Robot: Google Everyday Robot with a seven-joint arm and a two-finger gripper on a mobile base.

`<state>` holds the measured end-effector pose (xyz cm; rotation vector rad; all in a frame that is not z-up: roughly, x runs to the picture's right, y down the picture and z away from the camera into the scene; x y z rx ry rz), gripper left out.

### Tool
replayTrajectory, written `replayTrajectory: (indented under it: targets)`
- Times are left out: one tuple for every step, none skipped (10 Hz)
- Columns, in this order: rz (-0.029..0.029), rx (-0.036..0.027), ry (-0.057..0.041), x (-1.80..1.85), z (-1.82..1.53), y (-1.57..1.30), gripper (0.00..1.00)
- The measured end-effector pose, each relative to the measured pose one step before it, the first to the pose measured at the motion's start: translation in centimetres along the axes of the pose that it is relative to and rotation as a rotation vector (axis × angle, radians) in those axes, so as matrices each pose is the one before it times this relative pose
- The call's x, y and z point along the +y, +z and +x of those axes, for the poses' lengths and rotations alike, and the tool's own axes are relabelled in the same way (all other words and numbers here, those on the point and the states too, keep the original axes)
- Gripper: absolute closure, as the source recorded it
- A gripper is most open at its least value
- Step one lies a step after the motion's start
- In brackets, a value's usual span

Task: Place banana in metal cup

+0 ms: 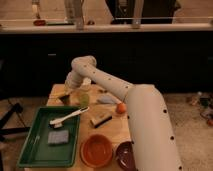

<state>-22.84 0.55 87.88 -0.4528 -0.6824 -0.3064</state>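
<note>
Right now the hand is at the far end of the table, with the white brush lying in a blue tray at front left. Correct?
Not quite: the tray is green, not blue, as the camera view shows. The white brush does lie across its far edge at front left, and the hand is at the far end of the table.
</note>
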Motion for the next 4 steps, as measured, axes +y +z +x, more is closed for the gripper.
replayTrajectory:
  targets:
    - [-0.00003,-0.00002,0.00003,0.004,0.005,0.001,0.2]
    - [-0.00097,-0.00052,0.00052,0.044,0.014,0.075,0.2]
    - [-0.00053,-0.00002,-0.00001,0.02,0.003,0.031,0.2]
    - [0.00003,-0.00003,-0.0001,-0.003,-0.004,0.002,0.2]
